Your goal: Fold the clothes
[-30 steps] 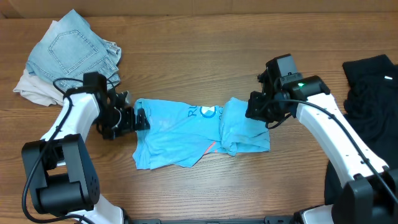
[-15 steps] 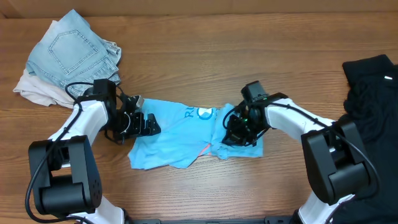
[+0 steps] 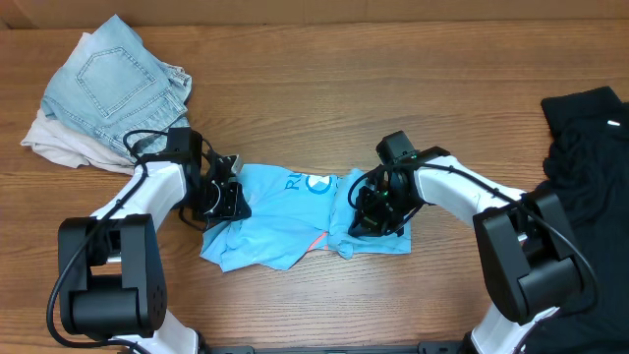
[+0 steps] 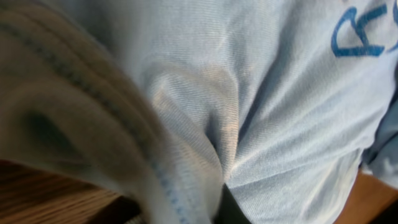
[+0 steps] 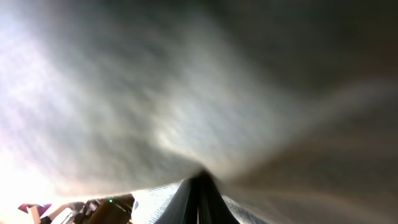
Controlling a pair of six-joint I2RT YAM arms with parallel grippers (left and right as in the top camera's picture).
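Fabric like this T-shirt (image 3: 285, 224) should be light and limp; your left gripper (image 3: 228, 200) and right gripper (image 3: 373, 211) each clamp it, so hold hems and expect sagging.

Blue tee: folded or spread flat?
Neither: the blue tee lies bunched and wrinkled, its right end doubled over; left claw and right claw pinch its ends.

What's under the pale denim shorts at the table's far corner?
A crumpled beige cloth pokes out beneath the pale denim shorts; how far it extends underneath is hidden.
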